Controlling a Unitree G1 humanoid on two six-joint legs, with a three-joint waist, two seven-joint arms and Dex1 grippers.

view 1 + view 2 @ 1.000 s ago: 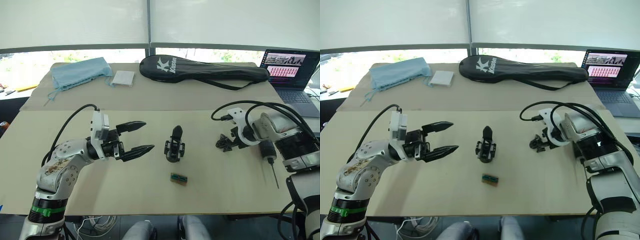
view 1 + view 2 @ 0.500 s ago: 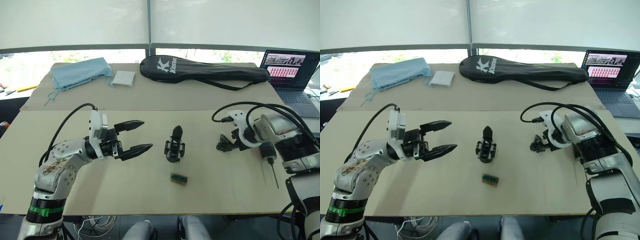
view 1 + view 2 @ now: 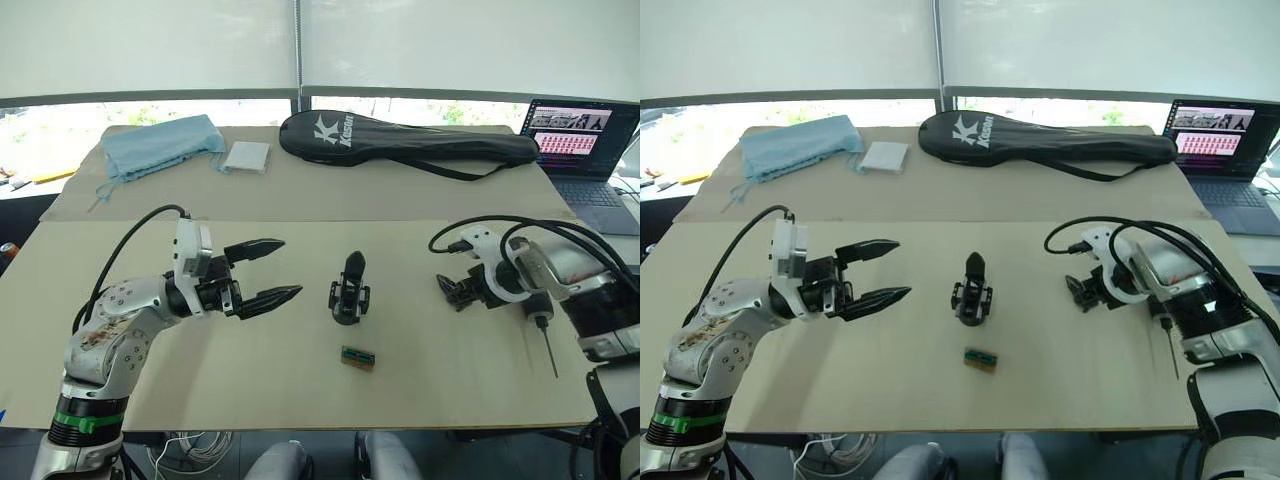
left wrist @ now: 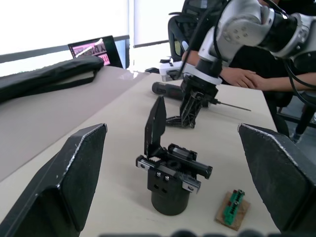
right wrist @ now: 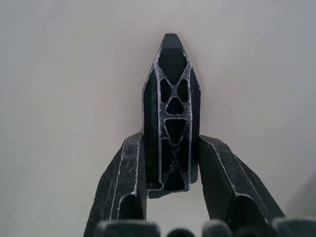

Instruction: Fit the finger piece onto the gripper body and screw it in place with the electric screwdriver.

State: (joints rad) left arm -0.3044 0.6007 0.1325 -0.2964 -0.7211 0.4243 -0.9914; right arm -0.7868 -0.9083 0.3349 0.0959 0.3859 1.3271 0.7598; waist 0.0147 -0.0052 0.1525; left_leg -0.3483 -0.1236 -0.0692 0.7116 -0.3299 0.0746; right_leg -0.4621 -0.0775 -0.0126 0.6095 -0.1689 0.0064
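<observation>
Matt black plastic finger piece (image 5: 170, 118) with scuffed, silvery edges

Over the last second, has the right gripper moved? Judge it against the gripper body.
Yes. The right gripper, closed on the finger piece, has drawn slightly away from the gripper body.

On your tabletop (image 3: 300, 400) the gripper body (image 3: 348, 291) stands mid-way, a small circuit board (image 3: 358, 357) just before it, your left pincer (image 3: 275, 271) to its left, your right pincer (image 3: 455, 291) holding the finger piece (image 5: 171, 113) to its right, the electric screwdriver (image 3: 540, 322) beyond.
</observation>
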